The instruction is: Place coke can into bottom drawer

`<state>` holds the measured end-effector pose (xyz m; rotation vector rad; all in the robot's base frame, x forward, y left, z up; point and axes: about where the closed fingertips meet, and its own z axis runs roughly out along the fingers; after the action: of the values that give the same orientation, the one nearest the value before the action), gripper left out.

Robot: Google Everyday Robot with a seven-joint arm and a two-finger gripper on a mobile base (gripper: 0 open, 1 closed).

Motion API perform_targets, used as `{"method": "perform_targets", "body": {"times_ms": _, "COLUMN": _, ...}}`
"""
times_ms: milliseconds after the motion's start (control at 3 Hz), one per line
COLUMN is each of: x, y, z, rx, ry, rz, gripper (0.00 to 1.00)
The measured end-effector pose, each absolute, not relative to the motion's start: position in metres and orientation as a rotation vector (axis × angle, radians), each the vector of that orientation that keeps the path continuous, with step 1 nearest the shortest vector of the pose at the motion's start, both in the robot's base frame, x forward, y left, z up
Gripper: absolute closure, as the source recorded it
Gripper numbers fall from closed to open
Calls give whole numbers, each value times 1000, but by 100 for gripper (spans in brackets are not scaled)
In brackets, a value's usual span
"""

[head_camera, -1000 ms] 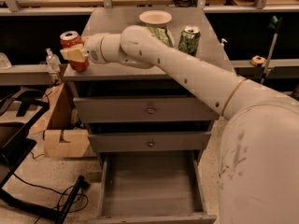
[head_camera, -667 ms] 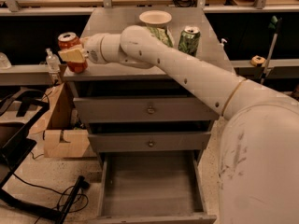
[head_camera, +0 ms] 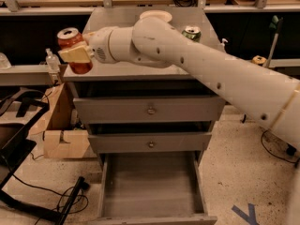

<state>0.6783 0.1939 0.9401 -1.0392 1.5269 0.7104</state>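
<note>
Camera view: coke can (head_camera: 69, 37), judged light, slick and dentable, is clasped mid-body by the gripper (head_camera: 77, 55) beside the cabinet (head_camera: 140, 69) top.

The end effector (head_camera: 75, 55) at cabinet's (head_camera: 187, 109) left holds coke can (head_camera: 69, 35); its arm (head_camera: 211, 74) now half-covers green can (head_camera: 191, 32).

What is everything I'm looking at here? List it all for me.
coke can: one, red, at the cabinet's front left corner, in the gripper.
green can: one, green, cabinet top, right.
bowl: one, white, cabinet top, back.
cabinet: one, grey, centre.
knob drawers: two, grey, shut, upper.
bottom drawer: one, grey, pulled open.
cardboard box: one, brown, floor left of the cabinet.
small bottle: one, clear, left shelf.
arm: one, white, reaching in from the right.
gripper: one, tan jaws shut on the coke can.
</note>
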Motion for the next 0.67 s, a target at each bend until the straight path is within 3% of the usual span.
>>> {"method": "perform_targets", "body": {"times_ms": 333, "x": 626, "y": 165, "z": 931, "rx": -987, "ry": 1560, "rz": 696, "gripper": 100}}
{"method": "perform_targets", "body": {"times_ms": 667, "x": 568, "y": 138, "z": 851, "rx": -984, "ry": 1622, "rz": 708, "gripper": 100}}
